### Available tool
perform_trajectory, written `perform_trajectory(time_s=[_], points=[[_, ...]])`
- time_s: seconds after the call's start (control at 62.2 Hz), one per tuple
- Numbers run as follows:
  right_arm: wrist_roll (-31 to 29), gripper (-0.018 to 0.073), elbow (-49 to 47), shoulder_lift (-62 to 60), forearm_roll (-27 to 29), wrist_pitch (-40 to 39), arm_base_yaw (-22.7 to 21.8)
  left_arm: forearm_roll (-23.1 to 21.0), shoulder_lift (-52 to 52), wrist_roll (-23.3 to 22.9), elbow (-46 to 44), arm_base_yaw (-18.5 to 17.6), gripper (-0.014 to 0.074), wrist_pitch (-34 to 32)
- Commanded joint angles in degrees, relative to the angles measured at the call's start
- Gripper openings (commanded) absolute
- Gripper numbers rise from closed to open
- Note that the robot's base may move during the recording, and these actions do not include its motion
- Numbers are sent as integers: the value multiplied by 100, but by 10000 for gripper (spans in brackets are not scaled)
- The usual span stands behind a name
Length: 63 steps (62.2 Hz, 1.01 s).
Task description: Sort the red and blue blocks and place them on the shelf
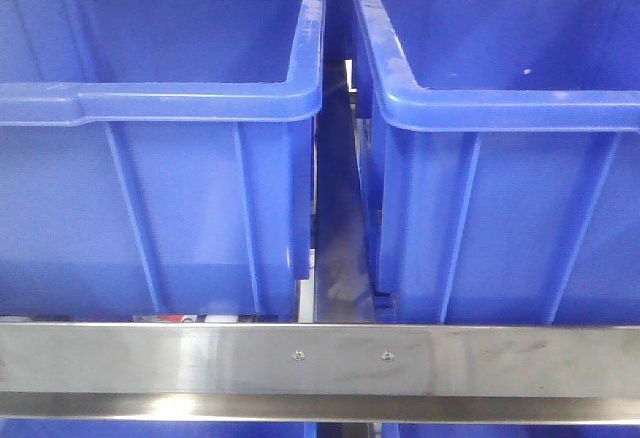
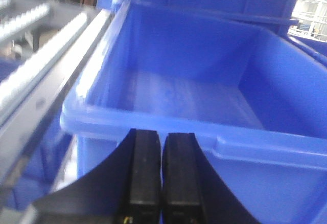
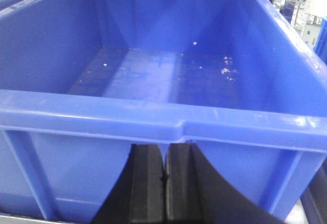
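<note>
I am seeing left pincer (image 2: pixel 162 175) clenched, gripping nothing | right pincer (image 3: pixel 164 183) clenched, gripping nothing | both facing blue tubs (image 1: pixel 160 158) on the shelf (image 1: pixel 320 358)

Tubs (image 1: pixel 180 158) blue; front rail (image 1: pixel 320 358) brushed steel; jaws black.

A: How does the front view read to you?

B: You get bright, even light from above. The brushed steel front rail (image 1: pixel 320 358) shows soft glare patches, and the gap between the two blue tubs (image 1: pixel 160 148) sits in shadow. Detail is slightly soft throughout.

A: And your wrist views?

B: In the left wrist view you see heavy blur; the white roller tracks (image 2: pixel 38 70) are overexposed and smeared. The right wrist view is sharper: pale sheen on the tub floor (image 3: pixel 153 75), highlights along its rim, washed-out background at upper right.
</note>
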Motion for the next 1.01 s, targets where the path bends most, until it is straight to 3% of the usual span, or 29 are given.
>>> perform_trajectory(time_s=[0.0,0.209,0.402,0.996], points=[[-53,58,-124,-115,0,-501,-42,-141,-84,343,223,-15,129,-603],[-53,58,-124,-115,0,-501,-42,-106,-84,659,223,-15,129,-550],[-53,58,-124,-115,0,-501,-42,-105,-84,659,223,-4,129,248],[-53,58,-124,-115,0,-501,-42,-105,-84,659,223,-4,129,260]])
